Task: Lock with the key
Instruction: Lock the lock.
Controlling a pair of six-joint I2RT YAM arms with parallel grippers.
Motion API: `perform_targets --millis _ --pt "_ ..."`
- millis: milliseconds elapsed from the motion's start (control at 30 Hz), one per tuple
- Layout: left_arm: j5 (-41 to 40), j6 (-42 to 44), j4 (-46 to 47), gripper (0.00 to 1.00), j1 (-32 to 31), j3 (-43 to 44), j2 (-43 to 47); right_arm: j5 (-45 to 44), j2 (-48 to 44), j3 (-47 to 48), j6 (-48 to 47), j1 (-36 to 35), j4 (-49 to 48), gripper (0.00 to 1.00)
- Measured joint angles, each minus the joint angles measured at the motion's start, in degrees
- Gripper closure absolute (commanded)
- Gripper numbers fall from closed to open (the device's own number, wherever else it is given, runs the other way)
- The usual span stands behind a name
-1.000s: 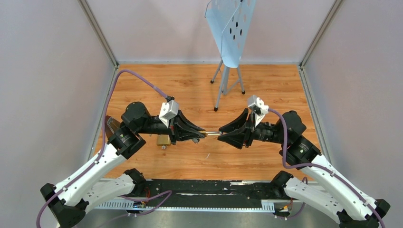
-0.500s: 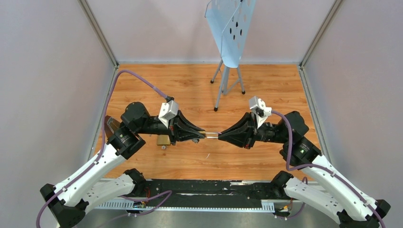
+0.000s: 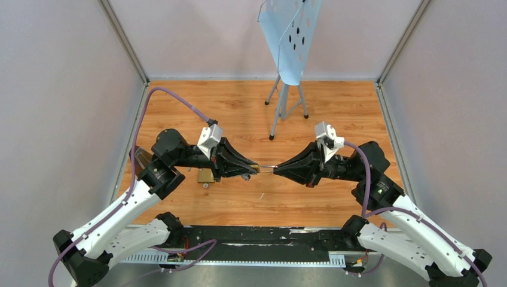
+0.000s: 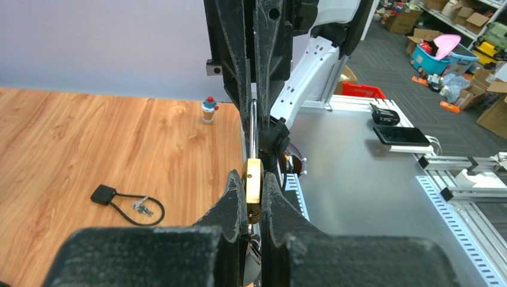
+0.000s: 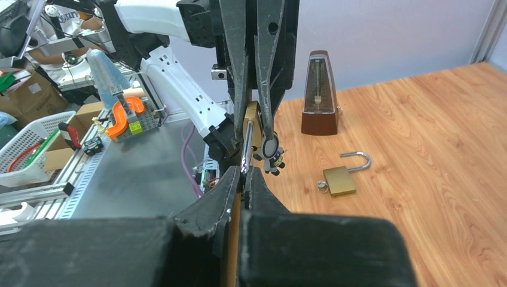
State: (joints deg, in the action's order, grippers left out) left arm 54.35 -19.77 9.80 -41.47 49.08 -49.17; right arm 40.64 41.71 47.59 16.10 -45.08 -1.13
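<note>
A brass padlock (image 3: 206,175) lies on the wood with its shackle open, also in the right wrist view (image 5: 339,180). The tiny silver key (image 5: 321,188) sits at its lower corner, touching it; from above it shows as a speck (image 3: 205,185). Both grippers are away from them, meeting tip to tip in mid-air. My left gripper (image 3: 256,167) (image 4: 253,176) is shut on a slim brass piece (image 4: 253,185). A silver rod (image 4: 253,128) runs from it into my right gripper (image 3: 277,169) (image 5: 246,170), which is shut on the rod. A small dark charm (image 5: 274,160) hangs below.
A blue music stand on a tripod (image 3: 287,42) stands at the back centre. A brown metronome (image 5: 318,95) stands near the left arm. A black cable lock with keys (image 4: 125,200) and a small bottle (image 4: 208,109) are on the wood on the right arm's side.
My right gripper was open around the silver rod a second ago and has closed on it. The left gripper has kept its hold and hardly moved.
</note>
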Motion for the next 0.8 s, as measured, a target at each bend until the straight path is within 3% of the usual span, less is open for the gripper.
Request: perform_targets --millis 467,800 --pt "2.58 -1.99 1.27 1.0 0.37 -0.02 -0.83 -6.32 -2.12 -4.76 -7.69 -6.05 -6.93 1.0" --pt "-0.66 -4.63 7.1 1.0 0.74 -2.73 0.37 -8.59 1.29 -5.03 -2.54 -7.5 -15.26 1.0"
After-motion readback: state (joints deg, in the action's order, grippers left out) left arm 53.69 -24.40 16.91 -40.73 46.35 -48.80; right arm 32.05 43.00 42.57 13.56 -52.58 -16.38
